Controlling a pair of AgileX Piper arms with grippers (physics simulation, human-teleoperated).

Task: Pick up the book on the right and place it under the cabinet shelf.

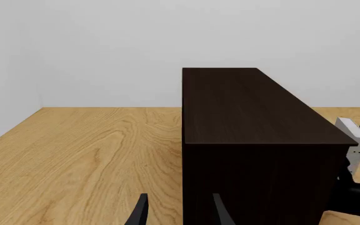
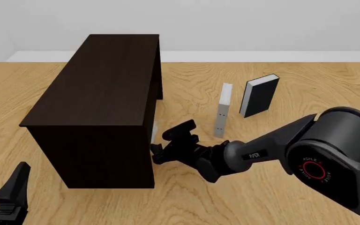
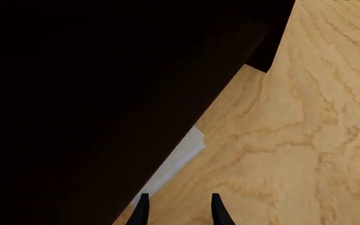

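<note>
Where the book [image 3: 178, 160] lies, only a pale strip of it shows on the table [image 3: 305, 140], poking out from beneath the long side of the cabinet shelf [image 3: 92, 93]; the rest of it is hidden under the dark wood. In the front view the same pale sliver [image 2: 154, 132] sits at the cabinet's [image 2: 95, 89] right face, just ahead of my right gripper [image 2: 159, 153].

My right gripper's [image 3: 178, 209] 2 fingertips stand apart with bare table between them, so it is open and holds nothing, close beside the book's exposed edge.

Farther right on the table stand 2 other books, upright: a slim grey-and-white book [image 2: 223, 110] and, beyond it, a black-covered book [image 2: 258, 95], near each other but apart.

My left gripper [image 1: 178, 211] hangs near the cabinet's [image 1: 255, 122] left end, fingertips parted and empty; in the front view it sits low at the near left corner [image 2: 10, 192], well apart from the book.
</note>
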